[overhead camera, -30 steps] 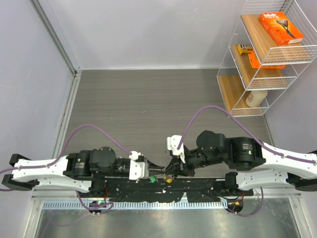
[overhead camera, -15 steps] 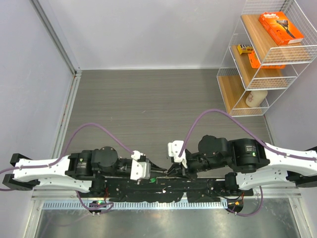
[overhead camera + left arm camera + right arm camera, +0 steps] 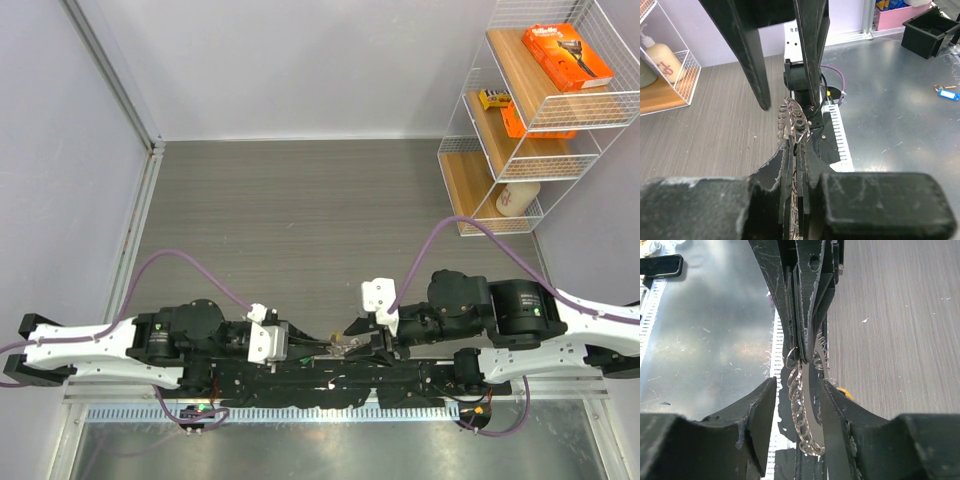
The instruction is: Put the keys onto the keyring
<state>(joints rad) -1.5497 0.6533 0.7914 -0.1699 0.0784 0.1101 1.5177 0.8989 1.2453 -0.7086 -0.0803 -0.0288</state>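
Observation:
My left gripper (image 3: 794, 145) is shut on the keyring (image 3: 795, 117), a thin silver ring with a bunch of small silver pieces that juts past its tips. In the right wrist view the keyring (image 3: 801, 405) hangs as a silver chain from the left gripper's fingers (image 3: 801, 315). It lies in the gap of my right gripper (image 3: 799, 382), which stands open around it without touching. I cannot tell single keys apart in the bunch. From above, the left gripper (image 3: 300, 352) and right gripper (image 3: 350, 340) face each other high over the arms' base rail.
A blue tag with small keys (image 3: 946, 93) lies on the metal surface. A black bin (image 3: 930, 30) stands beyond it. A wire shelf (image 3: 530, 120) with boxes and a bottle stands at the back right. A yellow bit (image 3: 844, 392) shows beside the right finger.
My right gripper has opened and drawn back to the right. The left arm has shifted slightly left, still shut on the keyring.

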